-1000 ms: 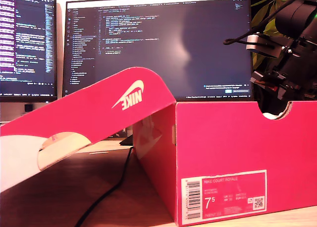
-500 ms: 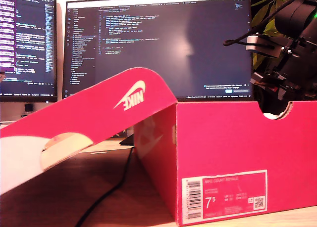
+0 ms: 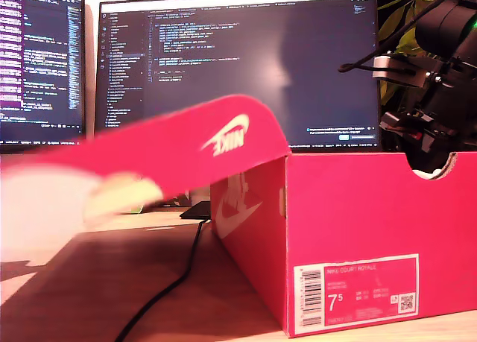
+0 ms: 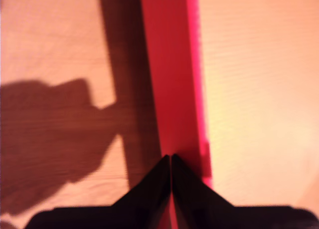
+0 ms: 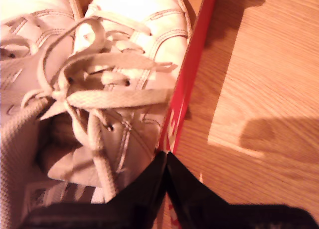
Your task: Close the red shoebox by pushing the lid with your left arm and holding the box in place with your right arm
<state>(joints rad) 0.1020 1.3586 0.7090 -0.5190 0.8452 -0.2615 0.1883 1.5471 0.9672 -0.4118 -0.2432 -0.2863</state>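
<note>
Red shoebox [image 3: 350, 238] on the wooden surface [image 5: 249, 79], lid [image 3: 171, 144] hinged open, slanting down toward exterior view's left, blurred. My first pincer [image 4: 171, 161], tips together, sits against the lid's red edge, which runs straight ahead. My second pincer [image 5: 166, 159], tips together, rests on the box wall beside white shoes [image 5: 89, 79].

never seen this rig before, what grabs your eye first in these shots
The big red shoebox fills the exterior view's right, its lid hanging half open and blurred toward that view's left. White laced shoes lie inside, with my second claw shut at the box wall. Two monitors of code glow behind.
</note>
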